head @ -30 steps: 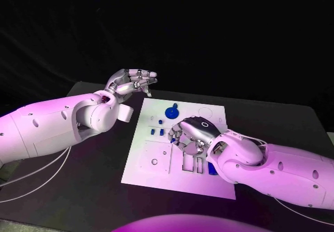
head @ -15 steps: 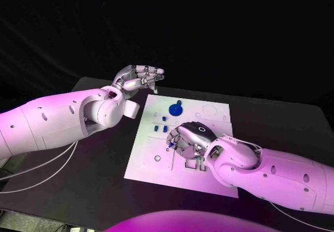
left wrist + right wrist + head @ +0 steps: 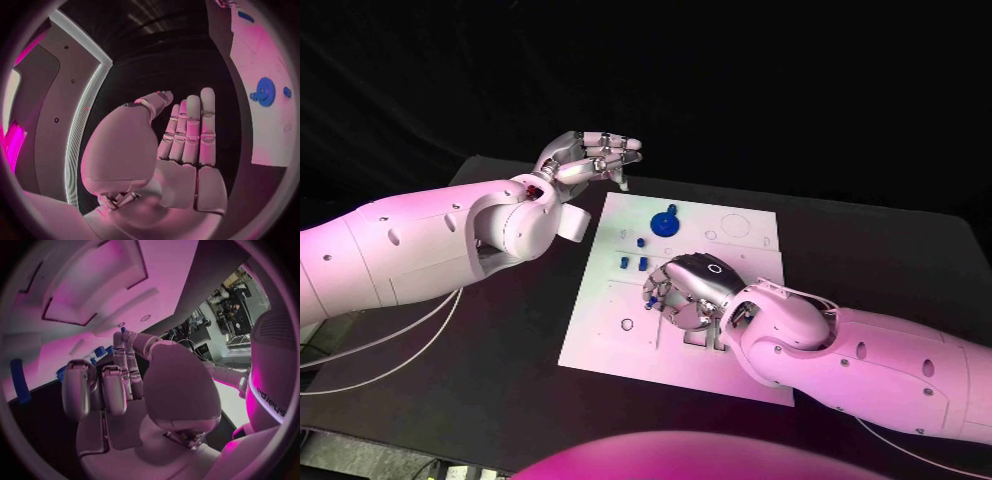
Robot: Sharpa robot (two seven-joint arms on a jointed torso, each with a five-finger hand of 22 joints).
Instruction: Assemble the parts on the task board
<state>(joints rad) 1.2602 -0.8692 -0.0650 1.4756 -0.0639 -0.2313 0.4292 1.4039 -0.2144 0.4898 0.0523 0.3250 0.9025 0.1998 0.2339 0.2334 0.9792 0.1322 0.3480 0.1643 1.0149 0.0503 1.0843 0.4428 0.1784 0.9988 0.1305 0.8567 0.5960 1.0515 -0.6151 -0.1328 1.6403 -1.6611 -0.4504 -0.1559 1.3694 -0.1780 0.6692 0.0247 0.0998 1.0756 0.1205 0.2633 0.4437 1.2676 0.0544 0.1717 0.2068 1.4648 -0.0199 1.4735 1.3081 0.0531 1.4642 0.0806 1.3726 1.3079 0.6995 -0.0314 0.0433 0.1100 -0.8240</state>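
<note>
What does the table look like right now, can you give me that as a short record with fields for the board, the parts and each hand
board: white task board lying flat on the black table
round part: blue round part near the board's far edge
small parts: small blue parts left of the right hand
left hand: left hand raised beyond the board's far left corner, holding nothing, fingers side by side
right hand: right hand low over the board's middle, fingers curled down; it holds a small blue part

L hand [image 3: 181, 150] empty, fingers [image 3: 194, 130] straight & together, held off the white board [image 3: 265, 60]; round blue part [image 3: 265, 91] sits on board.
</note>
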